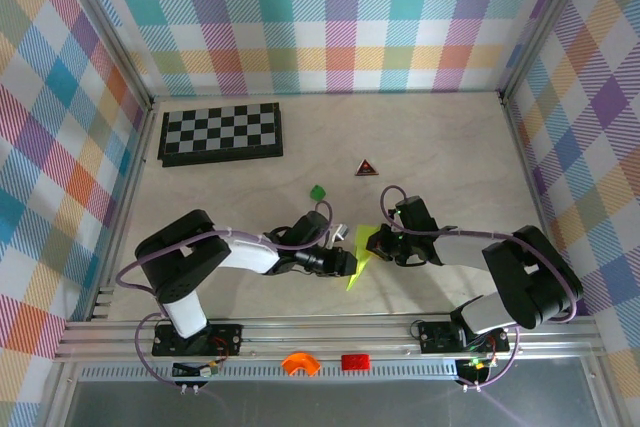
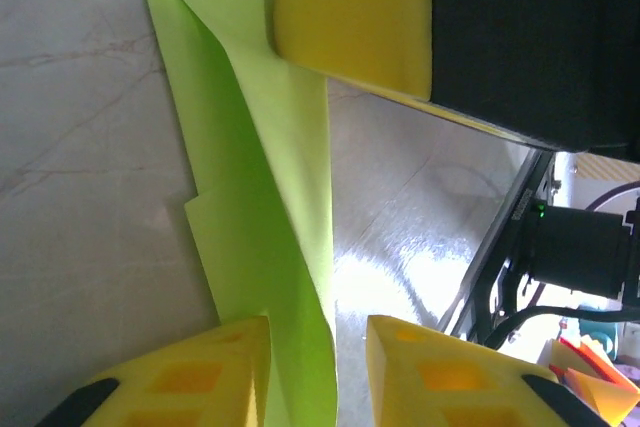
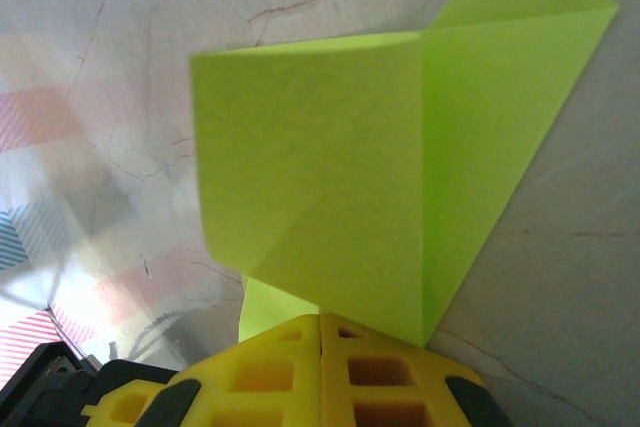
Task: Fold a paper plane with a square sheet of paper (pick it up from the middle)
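I am noting a checkered board (image 1: 220, 134) lying at the far left of the table (image 1: 450, 147), well apart from the work, and a small green block (image 1: 317, 191) sitting nearer the centre. The left gripper (image 1: 345, 263) is reaching in with its fingers (image 2: 200, 377) standing apart. The paper plane (image 1: 358, 269) is passing through that gap, lying against one finger and clear of the other. The plane is lying roughly flat near the table's front centre, between both grippers, with creases showing. The right gripper (image 1: 377, 242) is pinching it, jaws fully closed on the paper.
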### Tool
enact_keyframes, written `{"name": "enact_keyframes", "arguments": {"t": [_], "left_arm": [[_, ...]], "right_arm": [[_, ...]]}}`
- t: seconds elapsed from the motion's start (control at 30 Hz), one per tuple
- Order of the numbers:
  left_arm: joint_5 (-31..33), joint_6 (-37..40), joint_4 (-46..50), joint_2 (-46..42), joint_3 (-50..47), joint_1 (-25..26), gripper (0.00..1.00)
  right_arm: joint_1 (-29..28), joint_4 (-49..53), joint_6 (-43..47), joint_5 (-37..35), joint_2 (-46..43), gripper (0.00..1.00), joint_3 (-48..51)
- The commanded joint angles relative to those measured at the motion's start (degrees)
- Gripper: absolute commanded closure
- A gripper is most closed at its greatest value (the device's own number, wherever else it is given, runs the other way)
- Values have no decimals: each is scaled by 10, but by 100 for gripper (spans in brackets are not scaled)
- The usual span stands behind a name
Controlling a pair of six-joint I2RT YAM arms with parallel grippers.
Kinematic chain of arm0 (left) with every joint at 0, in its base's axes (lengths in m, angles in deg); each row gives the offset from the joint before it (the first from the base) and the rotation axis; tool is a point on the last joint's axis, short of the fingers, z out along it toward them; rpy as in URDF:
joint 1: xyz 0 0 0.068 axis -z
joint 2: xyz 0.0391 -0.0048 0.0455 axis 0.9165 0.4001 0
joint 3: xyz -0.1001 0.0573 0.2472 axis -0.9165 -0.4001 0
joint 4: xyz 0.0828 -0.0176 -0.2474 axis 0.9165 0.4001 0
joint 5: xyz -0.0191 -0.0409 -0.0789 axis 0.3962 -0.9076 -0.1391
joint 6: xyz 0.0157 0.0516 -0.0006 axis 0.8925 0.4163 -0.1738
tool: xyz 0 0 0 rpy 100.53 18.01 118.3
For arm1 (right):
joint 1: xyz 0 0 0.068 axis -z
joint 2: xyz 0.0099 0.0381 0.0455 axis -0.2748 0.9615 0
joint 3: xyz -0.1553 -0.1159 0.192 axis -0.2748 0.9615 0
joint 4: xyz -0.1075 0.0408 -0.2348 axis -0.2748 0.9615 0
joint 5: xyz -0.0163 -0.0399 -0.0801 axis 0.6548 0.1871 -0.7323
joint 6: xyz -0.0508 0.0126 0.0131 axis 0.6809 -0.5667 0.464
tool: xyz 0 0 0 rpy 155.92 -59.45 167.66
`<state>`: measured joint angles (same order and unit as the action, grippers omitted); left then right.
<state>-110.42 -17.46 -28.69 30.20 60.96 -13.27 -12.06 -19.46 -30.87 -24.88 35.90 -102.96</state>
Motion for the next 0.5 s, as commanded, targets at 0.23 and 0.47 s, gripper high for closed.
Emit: {"name": "enact_keyframes", "arguments": {"t": [0.23, 0.47], "left_arm": [[-35, -16, -50, 29, -2, -2, 84], [-69, -43, -114, 61, -18, -2, 97]], "right_arm": [[0, 55, 3, -41, 29, 100, 18], [0, 55, 3, -42, 38, 100, 19]]}}
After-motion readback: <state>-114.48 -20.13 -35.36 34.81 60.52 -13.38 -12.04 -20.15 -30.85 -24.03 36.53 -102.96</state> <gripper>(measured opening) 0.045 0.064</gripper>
